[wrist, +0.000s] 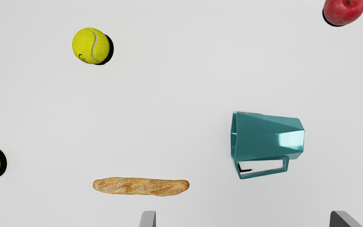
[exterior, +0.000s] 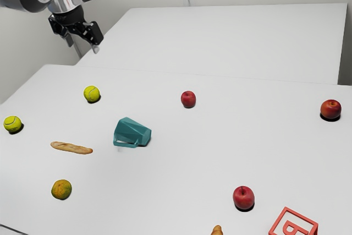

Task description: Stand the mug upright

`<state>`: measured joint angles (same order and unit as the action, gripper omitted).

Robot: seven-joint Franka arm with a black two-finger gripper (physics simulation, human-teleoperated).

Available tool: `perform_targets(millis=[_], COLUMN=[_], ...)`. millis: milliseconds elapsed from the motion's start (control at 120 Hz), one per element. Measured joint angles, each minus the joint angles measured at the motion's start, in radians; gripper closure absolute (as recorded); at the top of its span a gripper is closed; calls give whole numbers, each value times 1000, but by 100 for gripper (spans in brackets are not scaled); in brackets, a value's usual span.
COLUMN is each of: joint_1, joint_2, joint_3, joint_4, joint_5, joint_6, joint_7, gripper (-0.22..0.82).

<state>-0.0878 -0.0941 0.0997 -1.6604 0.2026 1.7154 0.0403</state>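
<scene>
Fingers (wrist: 148, 219) are wide open and empty, so I'd pinch the tipped mug (wrist: 268, 137) squarely, then slowly swing its mouth (wrist: 233, 137) up from the exterior view's left

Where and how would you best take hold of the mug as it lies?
I'd grip the mug across its body near the closed end, bringing the open gripper down from above: the mug lies on its side, tapers that way, and its handle stops short of there.

White table (exterior: 165, 191), mug (exterior: 132, 131) on its side, baguette (exterior: 71, 148), two balls (exterior: 92, 93), orange (exterior: 61, 189), three apples (exterior: 188, 99), red block (exterior: 301, 217), partly visible pastry (exterior: 217, 230)
</scene>
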Motion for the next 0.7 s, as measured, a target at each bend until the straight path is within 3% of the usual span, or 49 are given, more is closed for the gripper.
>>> perform_targets(millis=[317,425,700], joint_1=[31,94,311], joint_2=[4,23,153], joint_3=[2,3,6], joint_4=[-14,-31,-78], joint_5=[-2,-30,-384], joint_6=[18,36,5], joint_7=[5,7,15], gripper=[0,0,0])
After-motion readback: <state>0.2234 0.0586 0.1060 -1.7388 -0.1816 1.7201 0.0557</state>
